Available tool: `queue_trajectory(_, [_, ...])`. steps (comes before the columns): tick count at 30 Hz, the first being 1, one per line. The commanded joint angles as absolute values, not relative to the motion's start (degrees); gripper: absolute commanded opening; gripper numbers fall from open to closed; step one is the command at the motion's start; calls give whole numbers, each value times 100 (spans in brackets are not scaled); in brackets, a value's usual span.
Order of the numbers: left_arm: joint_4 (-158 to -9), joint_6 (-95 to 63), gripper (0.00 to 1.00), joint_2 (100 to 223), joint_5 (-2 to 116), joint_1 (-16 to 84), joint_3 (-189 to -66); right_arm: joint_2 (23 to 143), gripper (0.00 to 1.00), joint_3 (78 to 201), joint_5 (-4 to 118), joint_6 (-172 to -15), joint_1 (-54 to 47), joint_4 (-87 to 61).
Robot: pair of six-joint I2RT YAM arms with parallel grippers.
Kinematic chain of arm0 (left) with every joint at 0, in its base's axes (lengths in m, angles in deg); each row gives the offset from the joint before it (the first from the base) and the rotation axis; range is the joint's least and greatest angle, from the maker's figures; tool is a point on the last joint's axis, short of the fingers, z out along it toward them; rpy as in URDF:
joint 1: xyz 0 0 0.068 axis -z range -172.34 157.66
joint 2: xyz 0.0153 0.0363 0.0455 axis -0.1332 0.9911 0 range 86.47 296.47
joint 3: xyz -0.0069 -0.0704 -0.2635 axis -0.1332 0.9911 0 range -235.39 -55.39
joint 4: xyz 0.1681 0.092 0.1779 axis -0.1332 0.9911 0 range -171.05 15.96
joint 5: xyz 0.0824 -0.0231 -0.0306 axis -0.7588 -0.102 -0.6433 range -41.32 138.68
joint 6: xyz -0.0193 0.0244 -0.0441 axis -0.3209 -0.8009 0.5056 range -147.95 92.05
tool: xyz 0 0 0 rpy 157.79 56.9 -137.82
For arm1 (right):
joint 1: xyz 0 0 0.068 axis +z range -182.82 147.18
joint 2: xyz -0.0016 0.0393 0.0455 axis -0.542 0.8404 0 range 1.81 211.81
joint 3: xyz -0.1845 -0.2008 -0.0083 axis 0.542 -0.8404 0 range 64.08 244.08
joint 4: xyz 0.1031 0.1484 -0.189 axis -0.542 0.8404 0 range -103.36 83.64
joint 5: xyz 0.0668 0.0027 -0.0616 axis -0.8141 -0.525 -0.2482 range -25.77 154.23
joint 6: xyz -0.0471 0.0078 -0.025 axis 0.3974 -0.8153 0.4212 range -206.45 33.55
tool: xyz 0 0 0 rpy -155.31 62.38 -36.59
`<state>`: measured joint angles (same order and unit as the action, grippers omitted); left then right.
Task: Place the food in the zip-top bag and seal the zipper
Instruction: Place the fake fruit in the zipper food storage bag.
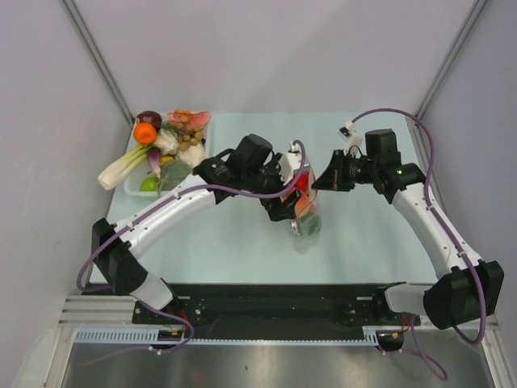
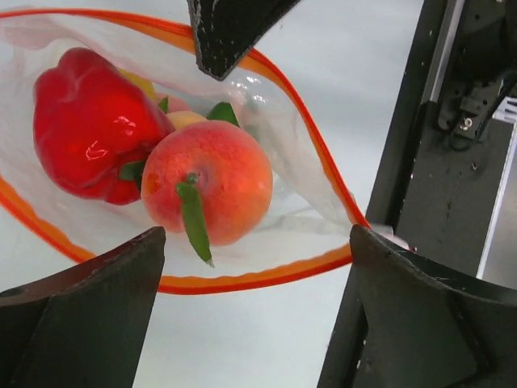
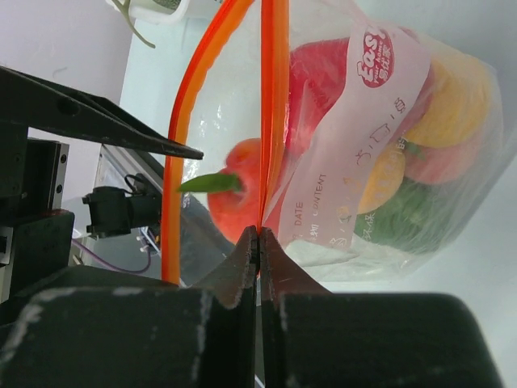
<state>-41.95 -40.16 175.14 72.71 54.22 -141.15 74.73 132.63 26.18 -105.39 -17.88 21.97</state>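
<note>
At the centre of the overhead view we see the clear zip-top bag [image 1: 308, 220], its mouth gaping open. Inside, we make out a glossy red pepper [image 2: 89, 121] touching a green-stemmed peach [image 2: 212, 182], with yellow and green pieces beneath. The orange zipper [image 2: 242, 284] loops unsealed. More food [image 1: 166, 149] lies piled upper left.

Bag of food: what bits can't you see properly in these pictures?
Top view: part of the zip-top bag sits under the left tool; the food inside is too small to name.
Left wrist view: the red pepper and peach cover the food beneath them.
Right wrist view: the white label covers some food, and the zipper runs off the top edge.
</note>
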Motion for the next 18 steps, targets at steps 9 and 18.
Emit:
queue_trajectory(9, [-3595, -7186, 100, 15840, 8075, 4940, -13487, 7089, 0, 13299, 2327, -9770, -1366, 2232])
queue_trajectory(18, [-4421, -9588, 94, 15274, 7866, 5326, -11886, 7089, 0, 13351, 2178, -9463, -1129, 2355])
